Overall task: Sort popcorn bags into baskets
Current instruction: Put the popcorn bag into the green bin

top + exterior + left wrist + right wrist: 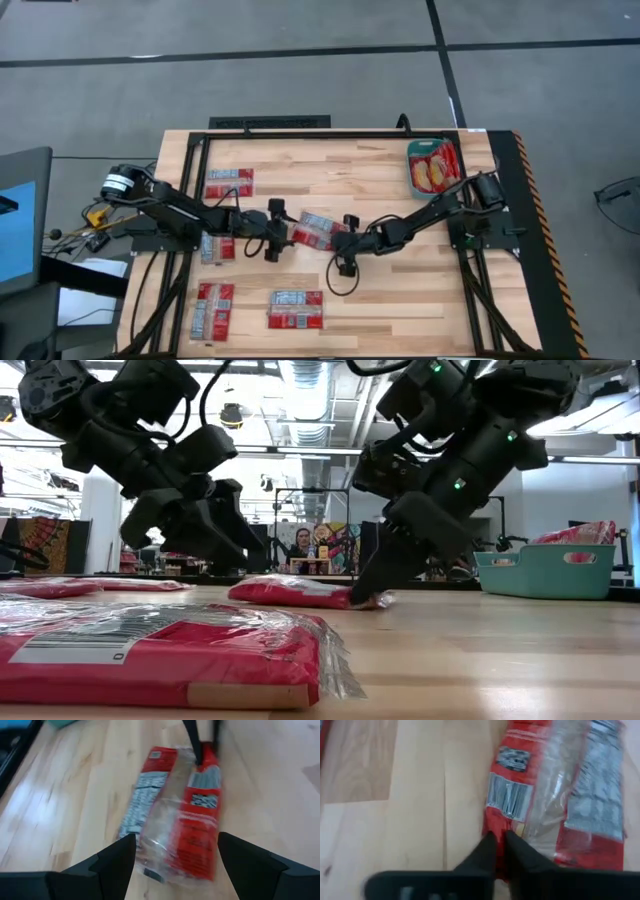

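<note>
My right end effector point(500, 845) pinches the flat red plastic-wrapped popcorn bag point(560, 795) mid-counter; my left end effector point(175, 855) gapes wide beside it.

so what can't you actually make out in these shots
- Basket contents: high view too small to count the packets; in the low view its wall hides them.
- Right gripper on the centre bag: fingers nearly together at its edge; blur hides whether they pinch it.
- Bag labels: print unreadable everywhere.
</note>
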Available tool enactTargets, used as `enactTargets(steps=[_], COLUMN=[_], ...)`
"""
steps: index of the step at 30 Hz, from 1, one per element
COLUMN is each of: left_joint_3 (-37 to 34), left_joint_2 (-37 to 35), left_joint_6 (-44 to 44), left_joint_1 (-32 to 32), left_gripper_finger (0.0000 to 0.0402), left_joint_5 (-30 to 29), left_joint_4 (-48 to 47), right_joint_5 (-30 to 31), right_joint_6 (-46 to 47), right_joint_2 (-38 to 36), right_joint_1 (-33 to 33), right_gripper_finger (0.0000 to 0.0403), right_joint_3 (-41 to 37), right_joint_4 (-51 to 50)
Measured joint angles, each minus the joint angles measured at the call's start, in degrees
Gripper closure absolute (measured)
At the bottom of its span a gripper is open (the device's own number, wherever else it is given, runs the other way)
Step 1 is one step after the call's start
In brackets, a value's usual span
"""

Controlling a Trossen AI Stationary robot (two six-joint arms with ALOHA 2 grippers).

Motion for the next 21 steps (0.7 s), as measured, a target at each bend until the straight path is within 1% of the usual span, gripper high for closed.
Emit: enactTargets(steps=[1, 2, 5, 6, 9, 11, 15, 17, 21], left_joint_3=[0.0, 0.0, 0.0, 0.0, 0.9, 2.0, 4.3, 5.2, 6.1], left_joint_2=[0.0, 0.0, 0.0, 0.0, -0.1, -0.1, -0.1, -0.2, -0.2], left_joint_6=[1.4, 2.8, 7.8, 9.2, 12.0, 13.1, 12.4, 10.9, 7.9], left_joint_1=[-0.3, -0.7, -2.4, -3.0, -4.8, -5.6, -6.2, -6.2, -6.1], left_gripper_finger=[0.0129, 0.0129, 0.0129, 0.0129, 0.0129, 0.0129, 0.0129, 0.0129, 0.0129], left_joint_5=[0.2, 0.3, 1.2, 0.5, -4.0, -5.9, -4.4, -4.0, 0.1], left_joint_4=[0.1, 0.3, 0.4, 0.6, 0.3, 0.4, 0.6, 0.7, 0.2], right_joint_5=[-0.9, -2.1, -8.5, -11.5, -19.7, -24.5, -33.3, -35.0, -35.3], right_joint_6=[0.3, 0.9, 4.5, 5.2, 5.7, 5.7, 5.5, 5.4, 5.1], right_joint_2=[-0.6, -1.4, -5.3, -6.7, -12.1, -15.6, -20.7, -22.9, -25.8], right_joint_1=[0.0, -0.2, -1.7, -2.3, -4.0, -5.2, -7.8, -8.8, -9.7], right_gripper_finger=[0.0377, 0.0383, 0.0389, 0.0394, 0.0396, 0.0398, 0.0399, 0.0399, 0.0399], right_joint_3=[-0.1, -0.2, -0.5, -0.6, -0.5, -1.0, -2.7, -3.1, -4.1], right_joint_4=[-0.2, -0.2, -2.4, -2.9, -3.3, -2.8, -2.5, -2.5, -1.8])
